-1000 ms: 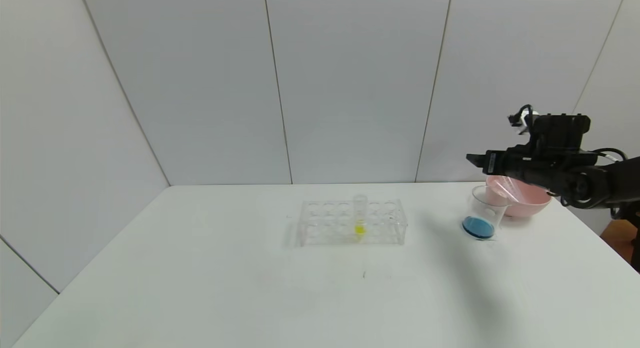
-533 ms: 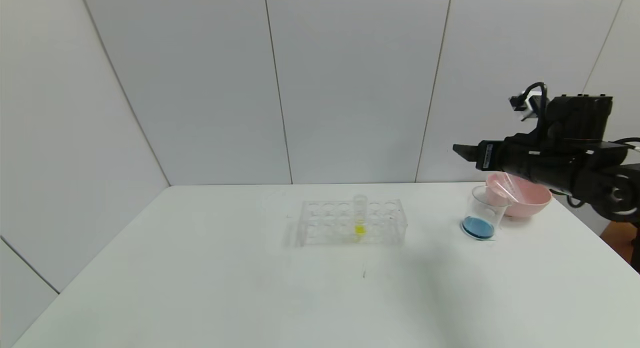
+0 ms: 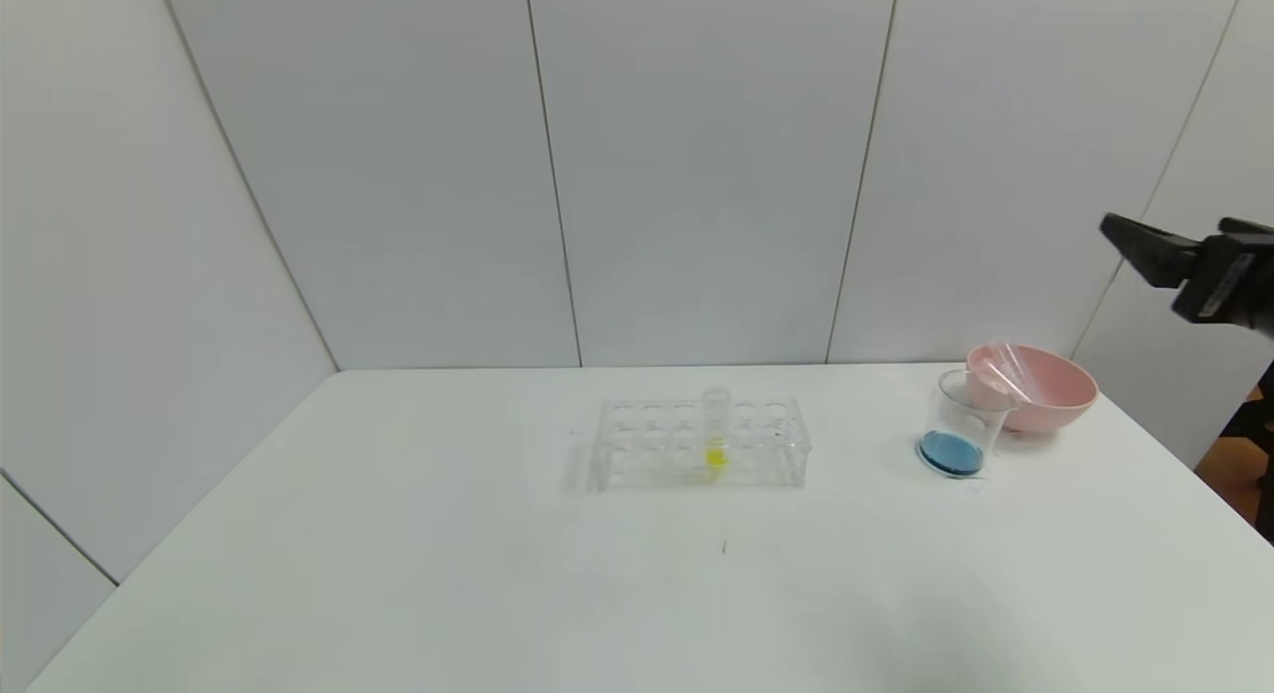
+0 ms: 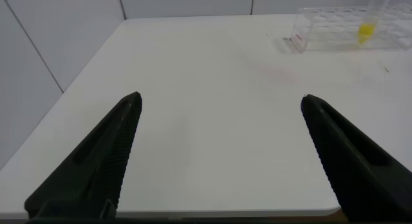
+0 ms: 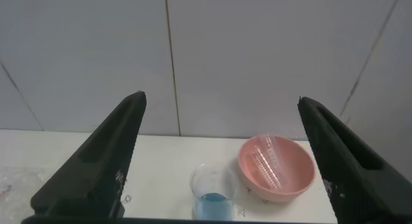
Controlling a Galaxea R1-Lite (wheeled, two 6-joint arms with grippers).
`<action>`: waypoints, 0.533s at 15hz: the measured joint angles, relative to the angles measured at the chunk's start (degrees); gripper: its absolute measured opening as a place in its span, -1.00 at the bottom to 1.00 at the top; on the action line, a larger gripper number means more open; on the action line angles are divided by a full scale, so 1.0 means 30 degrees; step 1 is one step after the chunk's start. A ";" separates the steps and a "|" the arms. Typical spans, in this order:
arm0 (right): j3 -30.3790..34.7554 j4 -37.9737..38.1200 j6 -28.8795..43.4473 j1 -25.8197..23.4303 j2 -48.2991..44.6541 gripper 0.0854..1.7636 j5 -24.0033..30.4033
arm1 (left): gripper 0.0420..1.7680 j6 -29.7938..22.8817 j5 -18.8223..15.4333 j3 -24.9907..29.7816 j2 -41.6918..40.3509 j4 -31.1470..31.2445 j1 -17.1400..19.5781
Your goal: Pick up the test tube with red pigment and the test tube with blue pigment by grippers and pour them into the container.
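The container (image 3: 960, 429), a clear beaker, stands at the table's right with blue liquid in its bottom; it also shows in the right wrist view (image 5: 215, 192). Two clear test tubes (image 3: 1000, 366) lie slanted in the pink bowl (image 3: 1055, 374) beside it, and neither shows red or blue pigment (image 5: 267, 161). My right gripper (image 3: 1184, 240) hangs high at the far right, well above and in front of the bowl, open and empty (image 5: 221, 98). My left gripper (image 4: 220, 96) is open and empty by the table's near edge, at the left.
A clear many-holed rack (image 3: 697, 444) stands mid-table with one upright tube of yellow liquid (image 3: 716, 429); both also show in the left wrist view, rack (image 4: 341, 34) and tube (image 4: 370, 21). The table's right edge runs just past the bowl.
My right gripper has risen and drawn back to the right, away from above the beaker and bowl. The beaker, bowl and rack have not moved.
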 joint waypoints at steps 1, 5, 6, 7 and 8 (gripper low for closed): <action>0.0715 -0.0146 -0.0175 -0.0244 -0.1219 0.91 -0.0037 | 1.00 0.0000 0.0000 0.0000 0.0000 0.0000 0.0000; 0.3149 -0.0183 -0.0545 -0.0683 -0.6502 0.92 -0.0065 | 1.00 0.0000 0.0000 0.0000 0.0000 0.0000 0.0000; 0.3787 -0.0118 -0.0679 -0.0801 -0.7863 0.92 -0.0073 | 1.00 0.0000 0.0000 0.0000 0.0000 0.0000 0.0000; 0.4511 -0.0073 -0.0918 -0.0931 -0.9342 0.92 -0.0081 | 1.00 -0.0008 0.0000 0.0000 0.0000 0.0000 0.0000; 0.5189 -0.0020 -0.1199 -0.1040 -1.0622 0.92 -0.0065 | 1.00 0.0000 0.0000 0.0000 0.0000 0.0016 0.0000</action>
